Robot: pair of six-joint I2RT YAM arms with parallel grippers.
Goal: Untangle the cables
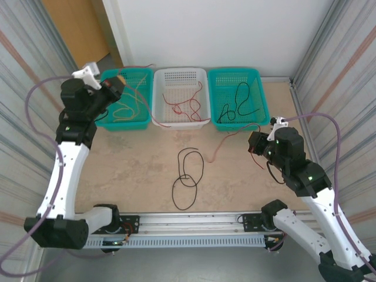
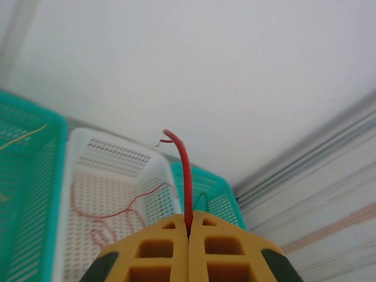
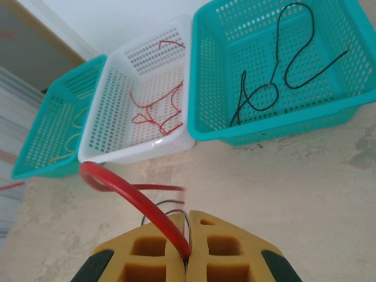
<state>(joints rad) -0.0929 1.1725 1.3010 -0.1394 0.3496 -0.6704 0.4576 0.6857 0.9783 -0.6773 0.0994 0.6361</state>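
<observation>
right now the left pincer [image 2: 188, 230] is pressed fully together partway along a red cable [image 2: 185, 176], and a long tail runs off either side of its yellow pads. the right pincer [image 3: 187, 238] is clamped just as tight on a red strand that arcs off toward ten o'clock. from above, these look like two separate cables, one in each pincer. one runs from the left pincer at ten o'clock to the front of the white basket [image 1: 180, 124] at twelve, and the one in the right pincer at four has its own loose end over the mid-counter.

a black cable [image 1: 189, 176] lies looped alone mid-counter, apart from the red ones. other red wires sit in the white basket, with black ones in the teal basket [image 1: 235, 70] at one o'clock.

the step seems to be getting the left pincer's red cable into the white basket. to do it well, i'd carry it over the rim with the left pincer alone, while the right keeps hold of the other cable. the left one should stay high enough not to drag the black loop, and should be let go well inside the walls.
</observation>
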